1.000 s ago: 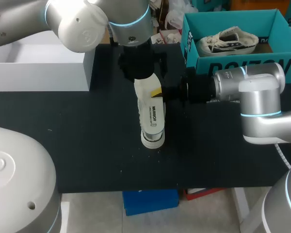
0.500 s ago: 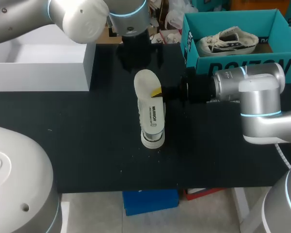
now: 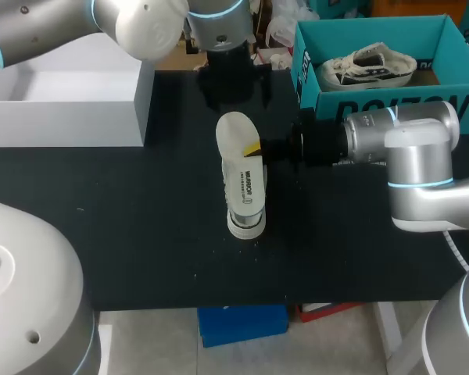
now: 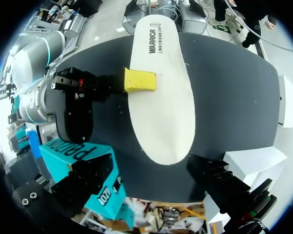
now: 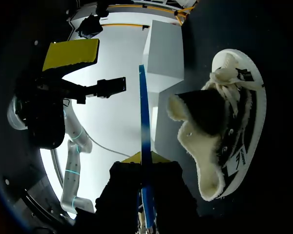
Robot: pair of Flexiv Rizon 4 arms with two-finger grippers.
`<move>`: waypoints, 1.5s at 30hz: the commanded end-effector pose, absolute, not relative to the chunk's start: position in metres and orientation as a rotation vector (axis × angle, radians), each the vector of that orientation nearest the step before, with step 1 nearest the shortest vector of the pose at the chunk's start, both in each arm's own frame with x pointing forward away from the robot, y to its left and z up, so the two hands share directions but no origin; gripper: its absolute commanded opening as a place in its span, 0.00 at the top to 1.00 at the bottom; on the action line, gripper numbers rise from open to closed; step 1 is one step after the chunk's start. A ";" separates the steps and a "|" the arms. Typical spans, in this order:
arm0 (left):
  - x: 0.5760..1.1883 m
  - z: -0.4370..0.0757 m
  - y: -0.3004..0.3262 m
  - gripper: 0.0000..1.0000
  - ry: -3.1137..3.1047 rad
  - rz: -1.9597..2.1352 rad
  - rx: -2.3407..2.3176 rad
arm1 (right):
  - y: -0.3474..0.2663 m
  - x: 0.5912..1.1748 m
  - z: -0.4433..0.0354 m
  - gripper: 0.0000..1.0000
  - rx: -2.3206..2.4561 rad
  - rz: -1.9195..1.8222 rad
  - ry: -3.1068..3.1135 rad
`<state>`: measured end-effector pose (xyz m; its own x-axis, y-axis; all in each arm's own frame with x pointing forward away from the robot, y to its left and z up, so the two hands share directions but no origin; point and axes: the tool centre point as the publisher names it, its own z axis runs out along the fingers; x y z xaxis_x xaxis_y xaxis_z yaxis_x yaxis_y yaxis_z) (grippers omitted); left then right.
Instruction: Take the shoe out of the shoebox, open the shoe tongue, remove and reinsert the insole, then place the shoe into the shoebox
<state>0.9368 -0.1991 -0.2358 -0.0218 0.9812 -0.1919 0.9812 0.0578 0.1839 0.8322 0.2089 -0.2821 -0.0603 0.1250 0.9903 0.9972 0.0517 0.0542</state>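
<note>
A cream insole (image 3: 240,168) hangs level above the table, with my right gripper (image 3: 255,148) shut on its side edge; one yellow fingertip (image 4: 140,80) lies on its face. Seen edge-on in the right wrist view, the insole (image 5: 144,122) is a thin strip clamped in that gripper (image 5: 142,161). Under it on the black table lies the white shoe (image 3: 245,225), its fleecy mouth and laces (image 5: 224,136) in sight. My left gripper (image 3: 230,84) hovers open beyond the insole's far end, holding nothing; its dark fingers (image 4: 90,178) stand wide apart around that end.
The teal shoebox (image 3: 375,101) stands at the back right with a second shoe (image 3: 371,66) inside, just behind my right arm. A white box (image 3: 70,109) occupies the back left. The table's black surface (image 3: 141,234) spreads in front.
My left gripper has drawn back from over the insole's far end toward the table's rear edge. The right arm, insole and shoe have not moved.
</note>
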 end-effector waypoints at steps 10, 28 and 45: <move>0.854 -0.234 -0.186 0.00 2.100 -0.007 1.960 | 0.210 0.832 -0.282 1.00 -1.240 -1.153 -1.367; 0.769 -0.242 -0.181 0.00 2.128 -0.039 1.952 | 0.210 0.832 -0.282 1.00 -1.240 -1.153 -1.367; 0.729 -0.247 -0.146 0.00 1.670 -0.785 1.608 | 0.210 0.832 -0.282 1.00 -1.240 -1.153 -1.367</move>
<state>0.7374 -0.1832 -0.2377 -0.0563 0.9202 -0.3874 0.9946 0.0857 0.0591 0.8322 0.2090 -0.2822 -0.0603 0.1246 0.9904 0.9972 0.0515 0.0543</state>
